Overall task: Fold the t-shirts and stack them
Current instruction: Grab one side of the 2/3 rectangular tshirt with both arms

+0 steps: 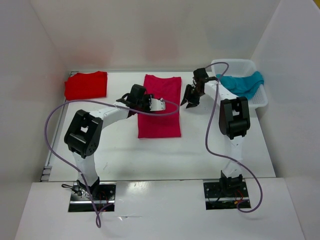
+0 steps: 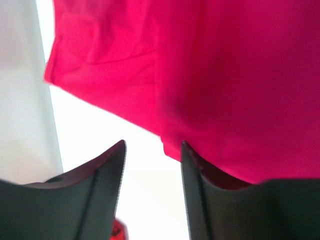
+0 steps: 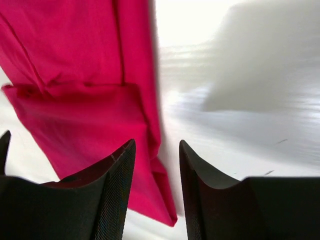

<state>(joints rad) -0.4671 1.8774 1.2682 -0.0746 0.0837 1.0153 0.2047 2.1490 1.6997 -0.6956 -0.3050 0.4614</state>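
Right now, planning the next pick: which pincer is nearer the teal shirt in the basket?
Right. The right pincer hangs just left of the basket holding the teal shirt; the left pincer is farther left, over the crimson-pink shirt.

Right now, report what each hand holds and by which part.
Nothing is held: the left hand and the right hand both stand open and empty, close to the crimson-pink cotton t-shirt.

Bright, even overhead light; both wrist views are soft, perhaps motion-blurred, with washed-out whites.
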